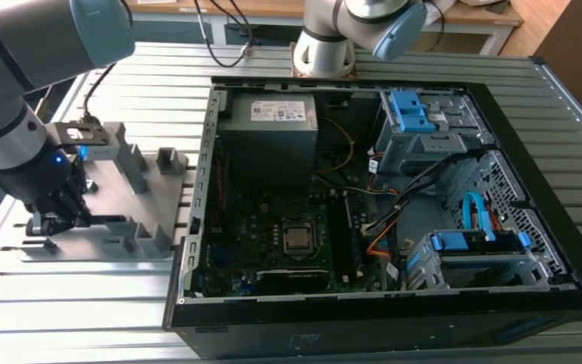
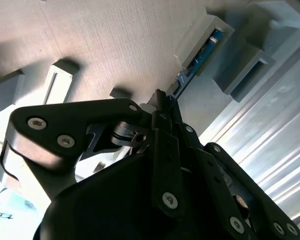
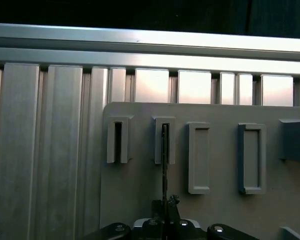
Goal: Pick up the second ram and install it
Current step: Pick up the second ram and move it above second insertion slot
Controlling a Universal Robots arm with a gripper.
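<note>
**Jaws pinched on second ram; stick seated in tray slot**

jaws narrow, closed on one end of the second ram [image 3: 164,165]. In the first wrist view it reads as a thin dark line, edge-on, running from the fingertips [image 3: 172,201] into a slotted rib [image 3: 158,145] of the grey holder tray [image 3: 140,200]; its far end sits inside that rib's slot; the stick stands on its long edge, no tilt that I can see; a matching slotted rib [image 3: 118,142] stands just beside it; a wider rectangular pocket [image 3: 198,157] sits on the other side, with another like it past that.

second wrist view: same stick comes out of its slot with a bluish board face showing and ends between the black finger links; can't tell how deep it sits in the slot.

exterior view: arm [image 1: 13,144] is over the holder tray on the exterior view's left, wrist low, jaws down among the ribs at the tray edge nearer the camera; tray lies flat on the ribbed metal tabletop [image 1: 69,303], just beside the open PC case [image 1: 372,311]; case lies on its side with the motherboard [image 1: 261,220] exposed; CPU socket [image 1: 296,237] sits near the board's middle, well apart from the jaws; a second arm's base [image 1: 323,45] stands on the tabletop beyond the case.
</note>
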